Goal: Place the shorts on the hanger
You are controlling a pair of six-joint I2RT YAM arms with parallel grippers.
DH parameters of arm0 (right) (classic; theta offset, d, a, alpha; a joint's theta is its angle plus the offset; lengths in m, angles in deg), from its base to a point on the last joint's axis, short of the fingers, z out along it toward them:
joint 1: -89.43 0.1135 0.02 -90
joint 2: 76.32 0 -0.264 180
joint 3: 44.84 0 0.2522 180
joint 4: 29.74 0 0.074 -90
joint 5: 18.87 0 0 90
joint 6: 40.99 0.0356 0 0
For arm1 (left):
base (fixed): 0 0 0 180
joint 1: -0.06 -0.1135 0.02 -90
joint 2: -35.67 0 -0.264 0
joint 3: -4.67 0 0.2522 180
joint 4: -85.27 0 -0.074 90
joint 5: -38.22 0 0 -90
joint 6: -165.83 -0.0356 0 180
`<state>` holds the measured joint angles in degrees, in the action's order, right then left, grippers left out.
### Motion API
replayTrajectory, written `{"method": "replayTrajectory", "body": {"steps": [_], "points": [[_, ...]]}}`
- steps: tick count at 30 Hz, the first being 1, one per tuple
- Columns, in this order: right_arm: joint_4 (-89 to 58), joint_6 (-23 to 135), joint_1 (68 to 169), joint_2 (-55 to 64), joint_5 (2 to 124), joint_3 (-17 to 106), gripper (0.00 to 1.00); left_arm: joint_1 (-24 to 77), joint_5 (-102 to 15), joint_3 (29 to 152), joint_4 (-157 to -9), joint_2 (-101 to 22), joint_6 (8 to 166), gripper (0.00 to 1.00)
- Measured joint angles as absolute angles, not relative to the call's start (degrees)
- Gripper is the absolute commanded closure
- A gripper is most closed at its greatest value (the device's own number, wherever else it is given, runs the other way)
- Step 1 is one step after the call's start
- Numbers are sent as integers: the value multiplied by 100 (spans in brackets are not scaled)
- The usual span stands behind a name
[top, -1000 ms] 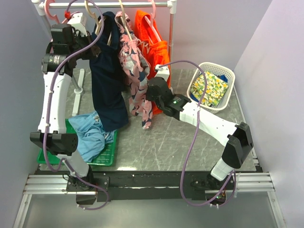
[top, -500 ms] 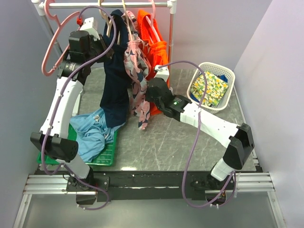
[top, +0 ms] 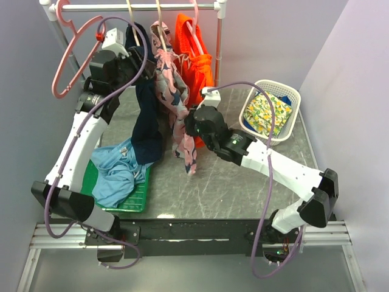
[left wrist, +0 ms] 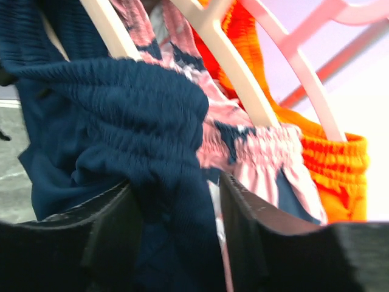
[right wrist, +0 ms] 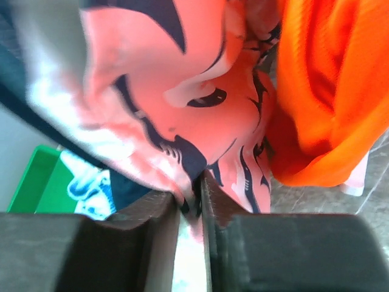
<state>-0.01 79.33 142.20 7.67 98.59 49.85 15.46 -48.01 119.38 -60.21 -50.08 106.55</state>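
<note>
Left gripper releases the waistband of the dark navy fabric shorts, now hanging on the thin tan hanger; right gripper pinches the pink patterned garment aside, likely for clearance.

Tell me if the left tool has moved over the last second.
Yes. The left tool, releasing the shorts, has shifted rightward along the rack rail.

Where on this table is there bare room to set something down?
The grey marbled tabletop is bare at the front, between the green plastic tray and the right arm. A smaller patch lies between the white slatted basket and the hanging orange shorts. It is crowded under the rack, where the dark navy blue shorts and pink patterned garment hang.
</note>
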Motion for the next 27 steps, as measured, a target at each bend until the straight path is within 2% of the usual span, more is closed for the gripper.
{"method": "replayTrajectory", "body": {"steps": [3,5,6,10,12,14,17,18,23,24,27], "points": [[-4,7929,14356,651,9831,4906,63,1629,-4834,11706,-6137,-4834,10684,36],[-23,7929,14423,588,9787,4867,62,1627,-4866,11547,-6161,-4672,10697,21],[-39,7931,14450,540,9765,4828,61,1627,-4877,11477,-6159,-4589,10692,17],[-47,7925,14546,391,9719,4723,58,1616,-4980,11267,-6126,-4169,10666,16],[-54,7922,14572,339,9717,4710,53,1616,-5019,11186,-6128,-3962,10657,16],[-76,7927,14603,255,9702,4642,53,1616,-5083,10987,-6155,-3618,10659,7],[-65,7918,14683,76,9702,4509,45,1616,-5321,10412,-6144,-2947,10690,3],[-73,7920,14712,11,9700,4458,34,1616,-5389,10185,-6122,-2685,10701,4],[-49,7916,14880,-658,9730,4067,11,1612,-5408,9411,-5905,-1820,10701,4],[-56,7925,14900,-831,9735,3958,0,1618,-5334,9263,-5868,-1686,10708,4],[-65,7953,14909,-1397,9791,3560,0,1791,-5231,8655,-5794,-1293,10834,4]]}}
